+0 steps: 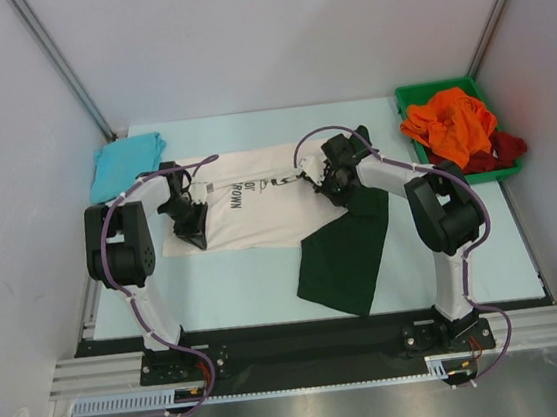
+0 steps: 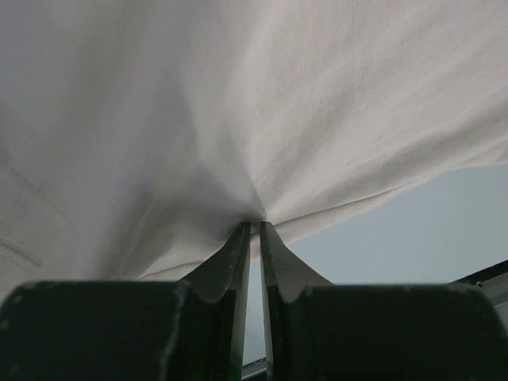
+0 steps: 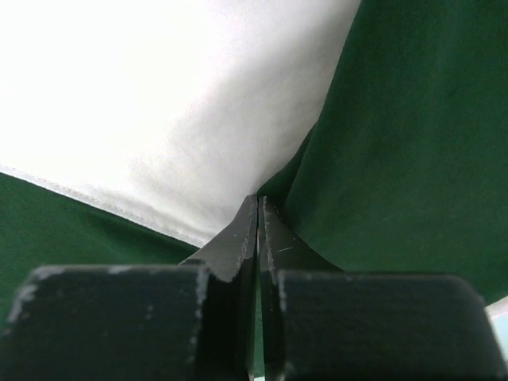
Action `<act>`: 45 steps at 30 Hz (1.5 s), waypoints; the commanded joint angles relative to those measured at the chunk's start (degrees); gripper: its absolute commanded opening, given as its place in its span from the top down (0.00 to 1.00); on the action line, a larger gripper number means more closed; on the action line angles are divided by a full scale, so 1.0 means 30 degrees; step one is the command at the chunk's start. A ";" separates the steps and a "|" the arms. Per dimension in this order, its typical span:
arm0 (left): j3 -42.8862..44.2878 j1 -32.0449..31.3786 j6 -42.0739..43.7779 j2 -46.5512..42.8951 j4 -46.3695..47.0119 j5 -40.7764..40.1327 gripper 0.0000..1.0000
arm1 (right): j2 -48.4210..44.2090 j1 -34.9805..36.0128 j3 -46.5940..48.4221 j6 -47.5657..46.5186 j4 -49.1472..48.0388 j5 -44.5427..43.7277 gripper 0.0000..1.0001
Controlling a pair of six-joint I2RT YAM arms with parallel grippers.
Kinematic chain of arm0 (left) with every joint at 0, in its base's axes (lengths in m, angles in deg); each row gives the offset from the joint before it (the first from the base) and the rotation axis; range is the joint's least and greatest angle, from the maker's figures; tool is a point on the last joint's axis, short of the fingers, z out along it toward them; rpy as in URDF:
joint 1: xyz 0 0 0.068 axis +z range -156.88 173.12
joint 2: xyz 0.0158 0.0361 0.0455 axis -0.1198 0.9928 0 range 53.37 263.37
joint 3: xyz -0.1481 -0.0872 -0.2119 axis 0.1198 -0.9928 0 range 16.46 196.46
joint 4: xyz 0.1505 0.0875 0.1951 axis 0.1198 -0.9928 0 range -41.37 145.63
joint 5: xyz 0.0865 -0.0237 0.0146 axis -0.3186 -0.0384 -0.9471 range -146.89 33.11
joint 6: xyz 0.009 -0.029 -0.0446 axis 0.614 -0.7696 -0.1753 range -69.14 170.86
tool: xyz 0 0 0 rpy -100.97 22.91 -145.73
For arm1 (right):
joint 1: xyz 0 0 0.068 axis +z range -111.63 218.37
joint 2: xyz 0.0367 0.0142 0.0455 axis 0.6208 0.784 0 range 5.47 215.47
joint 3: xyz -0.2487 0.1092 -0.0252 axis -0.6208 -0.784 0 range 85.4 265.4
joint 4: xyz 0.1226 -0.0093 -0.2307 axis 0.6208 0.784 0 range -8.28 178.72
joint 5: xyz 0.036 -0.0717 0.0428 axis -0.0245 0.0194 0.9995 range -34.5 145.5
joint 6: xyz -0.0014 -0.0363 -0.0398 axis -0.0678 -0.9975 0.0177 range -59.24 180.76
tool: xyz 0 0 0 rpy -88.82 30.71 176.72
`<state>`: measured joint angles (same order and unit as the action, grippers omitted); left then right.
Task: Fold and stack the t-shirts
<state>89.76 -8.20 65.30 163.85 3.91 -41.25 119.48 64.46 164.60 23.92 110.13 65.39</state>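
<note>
Here left fingers (image 2: 226, 266) and right fingers (image 3: 238, 238) each clamp the cream t-shirt (image 1: 260, 221) at their tips.

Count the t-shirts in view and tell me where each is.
4. The cream shirt lies mid-table; the teal shirt at the far left; the orange shirt and dark red shirt heaped in the green bin, where more may be hidden.
</note>
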 commanded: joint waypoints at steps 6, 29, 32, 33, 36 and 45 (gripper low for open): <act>0.0148 -0.0086 0.0051 0.0265 0.0395 -0.0379 0.85 | -0.1969 0.1235 0.0143 0.0238 0.0287 0.0365 1.00; 0.0147 -0.0116 0.0197 -0.0261 0.0366 -0.0321 0.86 | -0.1471 0.2175 0.1986 0.1498 0.1078 0.2236 0.77; 0.0556 -0.0116 0.0315 -0.0759 0.0163 0.0059 0.86 | -0.2320 0.2145 0.2893 0.2725 0.1081 0.3323 0.64; 0.0906 -0.0116 0.0402 -0.0906 0.0045 0.0206 0.86 | -0.2670 0.2115 0.3216 0.3164 0.0992 0.3353 0.61; 0.1842 -0.0116 0.0607 -0.1316 -0.0422 0.0441 0.85 | -0.3082 0.1648 0.3980 0.4571 0.0700 0.3004 0.57; 0.4216 -0.0087 0.1427 -0.0997 -0.0543 0.0090 0.74 | -0.2851 -0.2597 0.2578 0.5454 0.1050 0.2242 0.50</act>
<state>99.00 -8.27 67.33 162.63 2.31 -41.25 111.70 60.59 174.19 38.45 112.99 72.91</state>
